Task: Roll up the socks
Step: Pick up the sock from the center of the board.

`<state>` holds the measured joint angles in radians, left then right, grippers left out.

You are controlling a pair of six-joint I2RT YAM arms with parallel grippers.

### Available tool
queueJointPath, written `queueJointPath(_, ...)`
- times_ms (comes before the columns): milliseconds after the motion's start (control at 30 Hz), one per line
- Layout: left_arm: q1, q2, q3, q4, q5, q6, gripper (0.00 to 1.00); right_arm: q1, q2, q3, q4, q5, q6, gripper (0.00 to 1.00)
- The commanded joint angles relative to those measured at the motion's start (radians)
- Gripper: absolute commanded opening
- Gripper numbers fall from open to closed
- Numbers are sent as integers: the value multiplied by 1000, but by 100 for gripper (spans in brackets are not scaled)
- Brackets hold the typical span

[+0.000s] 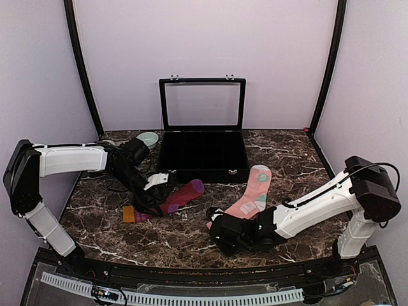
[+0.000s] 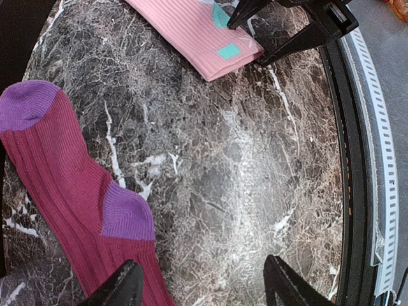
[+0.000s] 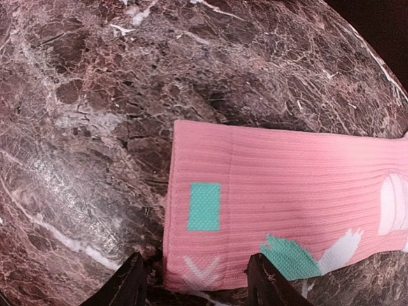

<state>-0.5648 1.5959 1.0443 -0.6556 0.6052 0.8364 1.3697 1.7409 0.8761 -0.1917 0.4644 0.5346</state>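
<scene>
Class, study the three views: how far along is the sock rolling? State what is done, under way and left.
Done: nothing rolled yet; the maroon sock and the pink sock lie flat, apart. In hand: the right end effector, open, straddles the pink sock's cuff edge; the left end effector, open, hovers at the maroon sock. Left: gripping and rolling both.

Two socks, both flat and unrolled on the marble tabletop (image 1: pixel 172 239), apart from each other. Maroon sock (image 1: pixel 182 196) (image 2: pixel 70 197): ribbed, purple toe and heel, orange cuff. It lies diagonally left of centre, toe toward the far right, cuff toward the near left. Salmon-pink sock (image 1: pixel 252 191) (image 2: pixel 194 29) (image 3: pixel 287 191): ribbed, with a mint rectangle and white chevron near the cuff, and more mint and white patches further up. It lies diagonally right of centre, cuff nearest the front edge, toe pointing away.
</scene>
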Motion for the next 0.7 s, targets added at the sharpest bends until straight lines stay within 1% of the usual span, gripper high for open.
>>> queueJointPath(0, 3, -24, 6, -26, 10, -8, 68, -15, 16, -20, 38, -28, 7, 51)
queueJointPath(233, -1, -18, 33, -21, 21, -15, 68, -19, 33, -33, 46, -48, 17, 43)
queueJointPath(333, -18, -12, 34, -24, 19, -4, 68, -29, 28, -41, 51, -64, 18, 34)
queueJointPath(400, -41, -8, 29, -26, 7, 16, 69, -41, 16, -53, 65, -93, 20, 23)
queueJointPath(433, -45, -4, 27, -29, 0, 27, 69, -51, 9, -62, 75, -122, 25, 19)
queueJointPath(533, -121, 8, 21, -17, -35, 51, 69, -79, -21, -96, 107, -178, 45, 12)
queueJointPath(667, -201, 25, 30, 11, -64, 79, 69, -99, -46, -111, 122, -247, 43, 7)
